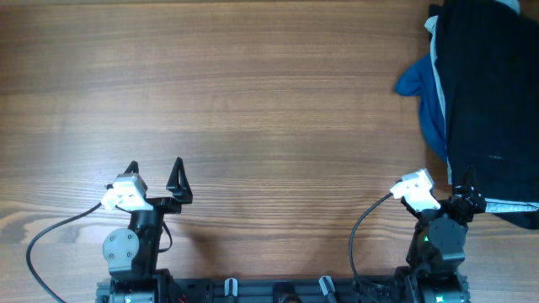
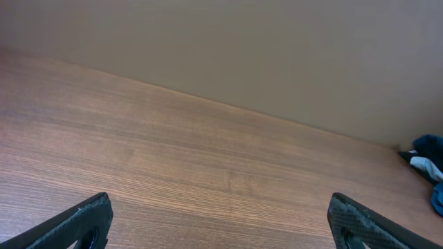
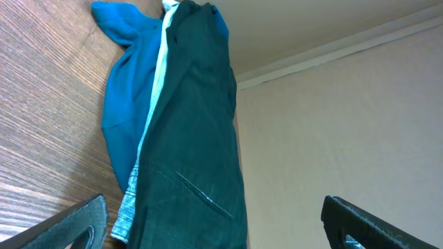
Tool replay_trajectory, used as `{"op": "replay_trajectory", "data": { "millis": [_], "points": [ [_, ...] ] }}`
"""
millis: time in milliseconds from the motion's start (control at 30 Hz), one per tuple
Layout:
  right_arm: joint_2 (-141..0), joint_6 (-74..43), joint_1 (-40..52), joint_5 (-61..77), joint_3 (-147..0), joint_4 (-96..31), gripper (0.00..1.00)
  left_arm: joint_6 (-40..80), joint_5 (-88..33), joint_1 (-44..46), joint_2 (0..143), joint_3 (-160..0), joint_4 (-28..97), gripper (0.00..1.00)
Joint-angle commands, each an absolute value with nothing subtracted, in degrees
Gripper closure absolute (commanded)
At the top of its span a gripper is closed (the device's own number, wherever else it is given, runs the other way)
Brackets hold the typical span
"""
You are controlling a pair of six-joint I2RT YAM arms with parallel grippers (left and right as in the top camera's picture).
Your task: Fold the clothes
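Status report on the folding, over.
Left gripper open, empty. Right gripper open, empty. Black clothes stacked at right edge of table, folded. Blue cloth bunched against them.

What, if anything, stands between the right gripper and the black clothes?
Nothing visible does. The open right gripper sits at the near edge of the black clothes. A blue cloth lies along their left side, partly under them, off the gripper's direct line.

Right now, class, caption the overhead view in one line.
Left gripper and right gripper open over a wooden table; black clothes stacked on a blue cloth at the right edge.
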State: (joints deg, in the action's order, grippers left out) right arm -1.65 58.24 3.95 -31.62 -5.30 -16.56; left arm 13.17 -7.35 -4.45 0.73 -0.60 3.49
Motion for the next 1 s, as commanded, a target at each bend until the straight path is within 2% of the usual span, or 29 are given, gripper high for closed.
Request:
{"op": "replay_trajectory", "data": {
  "millis": [0, 600, 667, 867, 933, 967],
  "points": [
    [-1.7, 58.6, 4.0, -33.0, -6.3, -16.8, 0.0, 12.6, -7.0, -4.1, 0.4, -0.4, 3.7, 0.0],
    [-1.7, 59.1, 4.0, -33.3, -6.3, -16.6, 0.0, 12.6, -7.5, -4.1, 0.4, -0.4, 3.7, 0.0],
    [-1.7, 73.7, 4.0, -29.9, -6.3, -16.6, 0.0, 12.6, -7.5, -4.1, 0.4, -0.4, 3.7, 0.0],
    [-1.7, 104.4, 4.0, 16.2, -6.3, -16.7, 0.0, 12.6, -7.7, -4.1, 0.4, -0.4, 3.7, 0.0],
    [-1.7, 119.3, 4.0, 20.0, -6.3, -16.8, 0.0, 12.6, -7.7, -4.1, 0.4, -0.4, 3.7, 0.0],
    [-1.7, 121.5, 4.0, 22.0, -6.3, -15.8, 0.0, 12.6, -7.7, -4.1, 0.4, -0.4, 3.7, 0.0]
  ]
}}
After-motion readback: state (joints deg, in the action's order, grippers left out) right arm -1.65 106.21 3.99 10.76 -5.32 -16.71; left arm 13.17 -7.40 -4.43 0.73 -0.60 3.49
